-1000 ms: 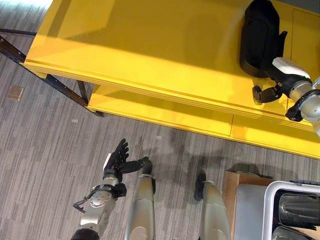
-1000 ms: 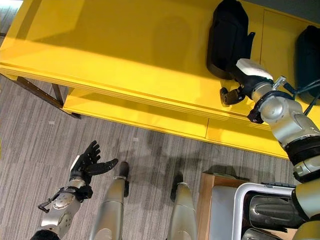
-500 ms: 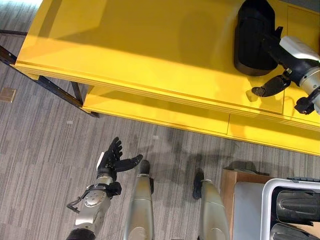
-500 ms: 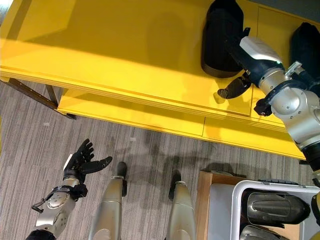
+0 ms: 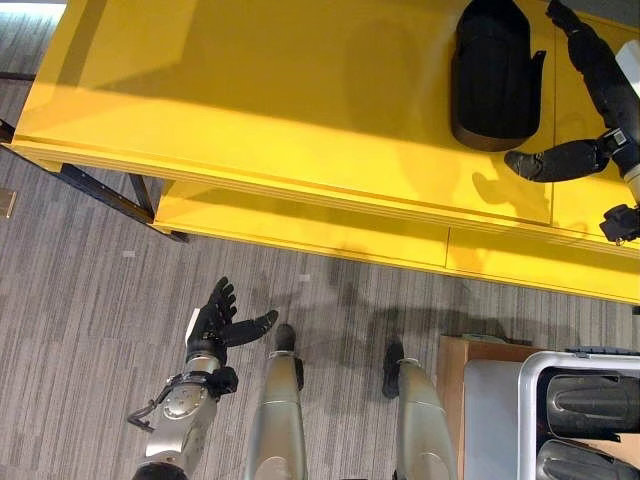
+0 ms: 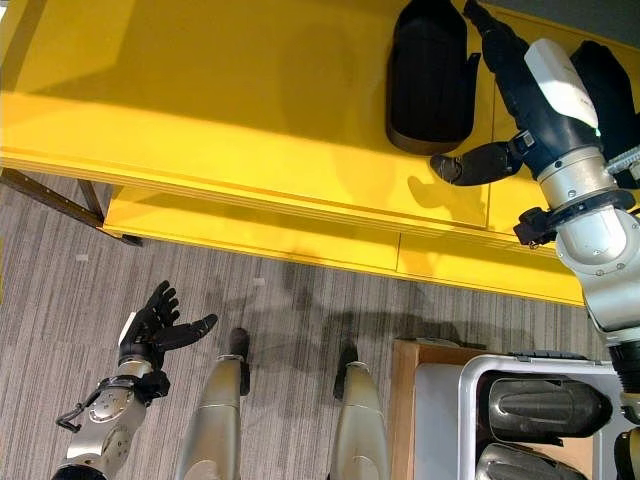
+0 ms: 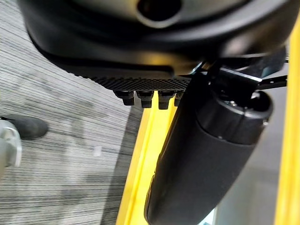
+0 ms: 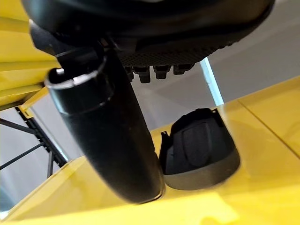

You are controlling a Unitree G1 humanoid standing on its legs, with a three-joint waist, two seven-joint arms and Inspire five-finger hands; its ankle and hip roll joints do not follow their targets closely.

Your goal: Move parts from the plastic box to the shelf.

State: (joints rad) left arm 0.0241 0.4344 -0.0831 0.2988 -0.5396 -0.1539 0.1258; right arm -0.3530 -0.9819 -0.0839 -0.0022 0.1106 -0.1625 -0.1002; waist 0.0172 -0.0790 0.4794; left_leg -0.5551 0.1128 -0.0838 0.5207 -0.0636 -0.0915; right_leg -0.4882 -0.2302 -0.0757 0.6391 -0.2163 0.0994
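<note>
Clearly rigid shells, best cupped round the body

Left to right: left hand (image 5: 215, 322) low over the grey floor (image 5: 80, 300), fingers spread, holding nothing. Further along, black part (image 5: 492, 70) set on the yellow shelf (image 5: 250, 100), free of any grip. Just beside it, right hand (image 6: 535, 95) splayed, not touching. Down at the right, plastic box (image 6: 475, 395) with more parts (image 6: 545, 407) inside. Probably stiff moulded plastic, smooth, fairly light; likely safest wrapped across the narrow middle
</note>
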